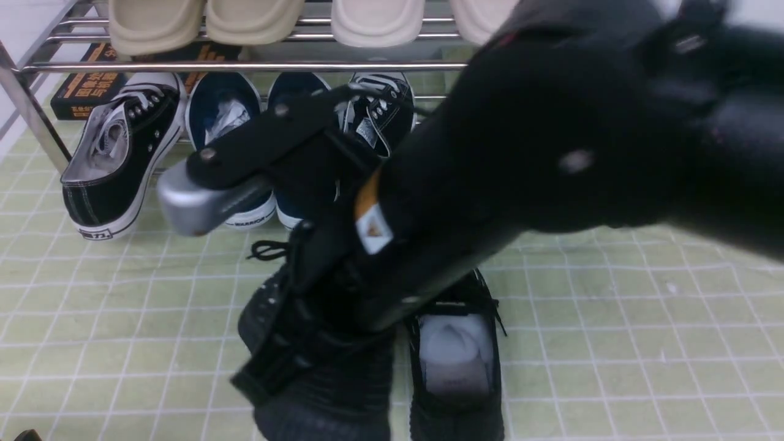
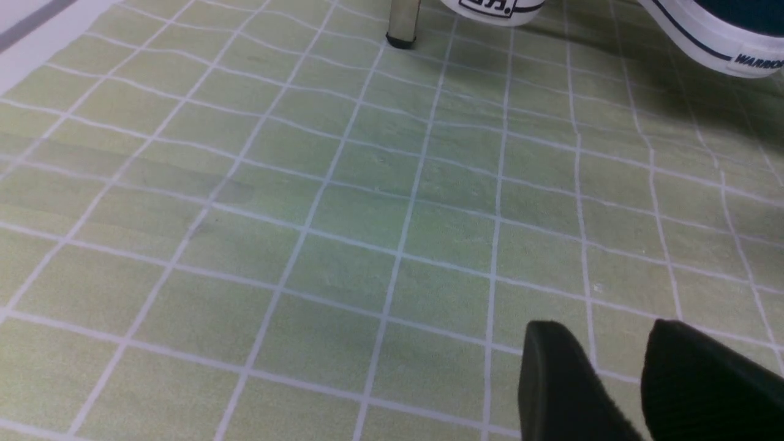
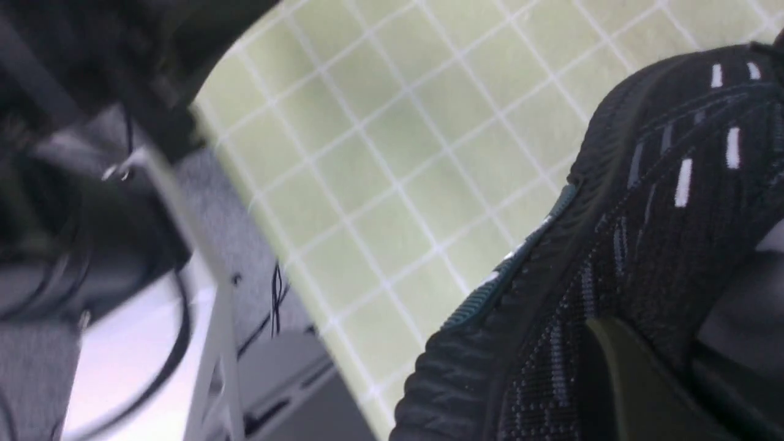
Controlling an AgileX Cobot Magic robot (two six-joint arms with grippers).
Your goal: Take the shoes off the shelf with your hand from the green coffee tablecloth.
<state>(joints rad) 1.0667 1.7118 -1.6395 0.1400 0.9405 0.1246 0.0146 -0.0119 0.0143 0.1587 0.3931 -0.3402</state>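
We judge task nearly done: one black knit sneaker (image 1: 456, 367) lies on green tablecloth (image 1: 612, 343), lower centre; right hand (image 1: 306, 334) pinches its mate (image 1: 331, 392), off chrome shelf (image 1: 245, 66). Remaining: set down, release.

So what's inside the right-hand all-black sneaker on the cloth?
White stuffing fills the opening of the sneaker. The right arm covers its toe end, so nothing deeper inside shows.

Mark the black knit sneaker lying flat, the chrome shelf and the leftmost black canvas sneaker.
black knit sneaker lying flat (image 1: 456, 419): front view, end nearest the camera.
chrome shelf (image 1: 245, 66): front view, upper tier's front rail.
leftmost black canvas sneaker (image 1: 116, 184): front view, black side panel.
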